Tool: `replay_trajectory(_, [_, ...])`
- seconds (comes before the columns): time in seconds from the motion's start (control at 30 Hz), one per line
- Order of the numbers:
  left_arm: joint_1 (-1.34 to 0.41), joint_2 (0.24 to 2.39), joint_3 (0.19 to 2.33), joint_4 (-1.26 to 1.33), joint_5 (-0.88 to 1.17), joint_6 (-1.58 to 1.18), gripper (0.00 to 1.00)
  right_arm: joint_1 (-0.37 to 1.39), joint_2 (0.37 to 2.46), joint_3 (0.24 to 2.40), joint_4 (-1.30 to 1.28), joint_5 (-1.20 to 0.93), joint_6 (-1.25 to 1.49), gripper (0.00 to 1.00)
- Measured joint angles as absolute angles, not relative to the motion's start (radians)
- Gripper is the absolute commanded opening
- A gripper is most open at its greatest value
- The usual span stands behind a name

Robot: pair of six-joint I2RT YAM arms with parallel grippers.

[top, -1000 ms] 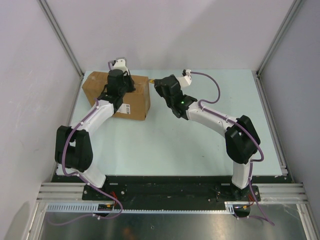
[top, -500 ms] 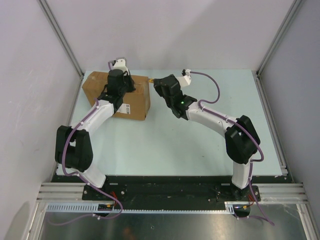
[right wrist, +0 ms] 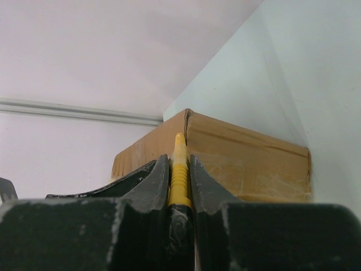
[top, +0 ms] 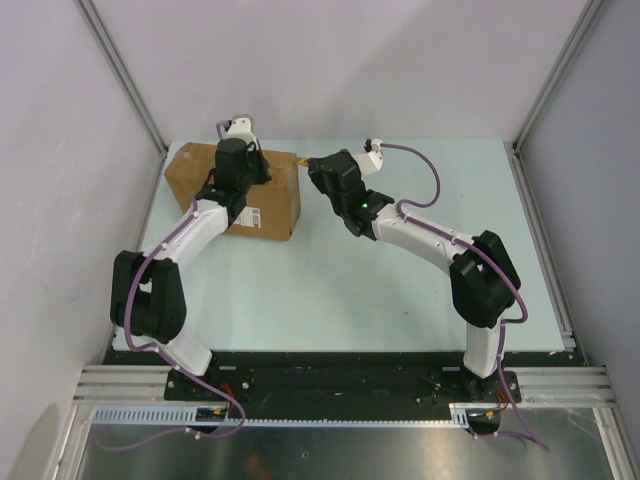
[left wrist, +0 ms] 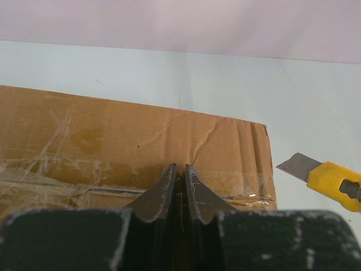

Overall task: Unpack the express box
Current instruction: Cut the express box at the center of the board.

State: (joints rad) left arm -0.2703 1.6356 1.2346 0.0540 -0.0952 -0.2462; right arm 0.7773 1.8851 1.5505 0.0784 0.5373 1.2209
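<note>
At the surface's (top: pixel 400 290) far-left corner sits the express box (top: pixel 280 190). Left gripper (left wrist: pixel 179 169), fingers together, rests on its taped top. Right gripper (right wrist: pixel 179 164) clamped on yellow knife (left wrist: pixel 333 180) beside box's right end. Tape-cutting step; next, blade into seam.

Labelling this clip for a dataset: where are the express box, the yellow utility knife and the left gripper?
express box (left wrist: pixel 113 135), left wrist view, top cardboard face.
yellow utility knife (left wrist: pixel 334 182), left wrist view, yellow handle.
left gripper (left wrist: pixel 180 167), left wrist view, between its fingertips.
</note>
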Motion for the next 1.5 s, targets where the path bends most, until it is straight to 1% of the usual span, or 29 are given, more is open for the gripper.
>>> replay_trajectory(1.03, [-0.271, 1.636, 1.237, 0.052, -0.094, -0.247, 0.15, 0.782, 1.904, 1.559, 0.078, 0.523, 1.228, 0.00])
replay_trajectory(1.17, [-0.271, 1.630, 1.236, 0.046, -0.088, -0.246, 0.17, 0.781, 1.920, 1.578, 0.069, 0.514, 1.225, 0.00])
replay_trajectory(1.2, [-0.271, 1.628, 1.235, 0.043, -0.084, -0.245, 0.17, 0.780, 1.921, 1.584, 0.063, 0.510, 1.221, 0.00])
replay_trajectory(1.3, [-0.270, 1.616, 1.229, 0.036, -0.067, -0.243, 0.25, 0.778, 1.922, 1.602, 0.039, 0.496, 1.203, 0.00])
replay_trajectory(1.33, [-0.270, 1.610, 1.227, 0.031, -0.054, -0.242, 0.29, 0.776, 1.923, 1.608, 0.031, 0.489, 1.198, 0.00])
replay_trajectory(1.4, [-0.268, 1.596, 1.225, 0.014, -0.018, -0.236, 0.32, 0.772, 1.933, 1.630, 0.014, 0.472, 1.184, 0.00])
replay_trajectory(1.43, [-0.268, 1.590, 1.223, 0.008, -0.005, -0.234, 0.36, 0.770, 1.938, 1.639, 0.011, 0.464, 1.179, 0.00])
replay_trajectory(1.5, [-0.268, 1.573, 1.215, -0.011, 0.025, -0.227, 0.39, 0.765, 1.953, 1.656, 0.011, 0.446, 1.172, 0.00])
